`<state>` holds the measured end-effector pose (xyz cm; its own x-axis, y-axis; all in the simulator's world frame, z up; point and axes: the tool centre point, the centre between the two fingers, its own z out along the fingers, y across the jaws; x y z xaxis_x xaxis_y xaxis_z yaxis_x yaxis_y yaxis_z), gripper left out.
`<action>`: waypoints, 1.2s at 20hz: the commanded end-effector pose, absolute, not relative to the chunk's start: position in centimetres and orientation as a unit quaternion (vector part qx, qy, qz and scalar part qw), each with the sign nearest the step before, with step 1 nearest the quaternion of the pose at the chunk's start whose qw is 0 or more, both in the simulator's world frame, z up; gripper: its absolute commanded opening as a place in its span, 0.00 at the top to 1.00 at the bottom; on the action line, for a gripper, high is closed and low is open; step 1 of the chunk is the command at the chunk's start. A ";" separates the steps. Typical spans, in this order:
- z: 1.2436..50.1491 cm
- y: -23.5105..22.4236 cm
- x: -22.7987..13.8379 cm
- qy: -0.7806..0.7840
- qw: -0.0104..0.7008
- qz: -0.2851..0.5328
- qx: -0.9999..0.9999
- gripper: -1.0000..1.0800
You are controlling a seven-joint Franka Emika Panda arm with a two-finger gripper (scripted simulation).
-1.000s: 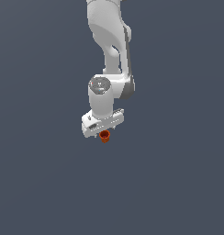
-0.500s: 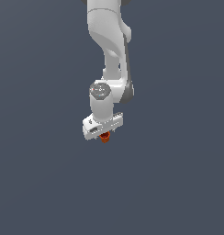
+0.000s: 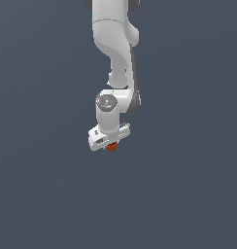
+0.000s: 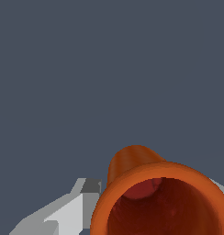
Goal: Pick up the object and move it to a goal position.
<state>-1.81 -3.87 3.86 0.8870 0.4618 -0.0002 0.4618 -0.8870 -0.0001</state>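
Note:
The object is a tiny orange-red cup (image 3: 110, 147) with a darker hollow centre. It sits between the fingers under my white gripper (image 3: 110, 146), still standing on the surface in the middle of the exterior view. In the wrist view the cup (image 4: 155, 193) fills the near part of the picture, its open mouth toward the camera, with one grey-white finger (image 4: 72, 206) beside it. The gripper is shut on the cup. No goal marker shows in either view.
The white arm (image 3: 115, 53) comes down from the top of the exterior view. Behind and below it is plain dark grey-blue background.
The gripper has come down a little around the cup, and the arm has moved slightly downward. The cup stays on the surface between the fingers.

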 end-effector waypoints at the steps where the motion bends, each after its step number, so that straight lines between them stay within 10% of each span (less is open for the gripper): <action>1: 3.8 -3.9 -1.8 -0.238 0.000 0.000 -0.971 1.00; 24: 8.9 -2.6 1.5 -0.238 0.000 0.000 -0.971 1.00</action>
<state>0.89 -2.83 7.92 0.8871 0.4616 -0.0009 0.4616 -0.8871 -0.0003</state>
